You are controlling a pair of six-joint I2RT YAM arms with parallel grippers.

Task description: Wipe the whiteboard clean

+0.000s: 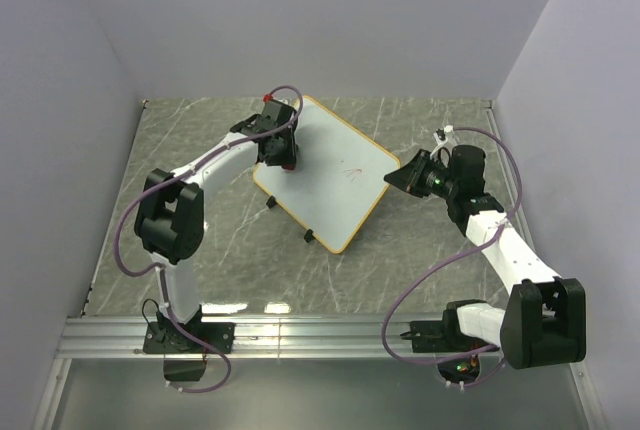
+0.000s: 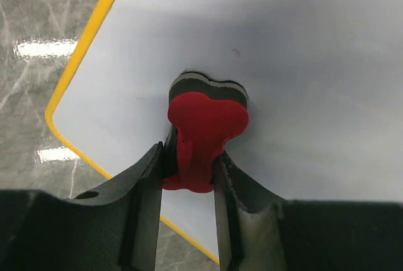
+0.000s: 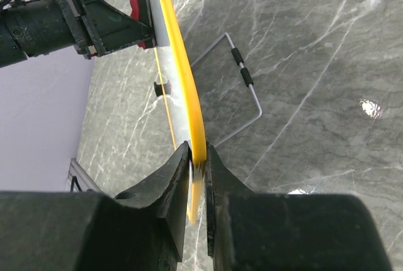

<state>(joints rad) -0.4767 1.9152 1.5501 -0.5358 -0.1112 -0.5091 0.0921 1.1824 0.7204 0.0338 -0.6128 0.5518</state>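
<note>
- Our left gripper (image 2: 191, 161) is clamping a red-black eraser (image 2: 208, 116) against the left of the whiteboard (image 2: 302, 44);
- our right gripper (image 3: 197, 161) is pinching its right yellow rim (image 3: 187, 94).

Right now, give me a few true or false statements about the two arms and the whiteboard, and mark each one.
1. The left gripper is shut on the eraser. True.
2. The right gripper hangs open, apart from the whiteboard. False: it is clamped on the yellow rim.
3. The eraser lies loose beside the board. False: the left gripper holds it against the board's white face.
4. A faint mark shows near the board's middle. True.
</note>
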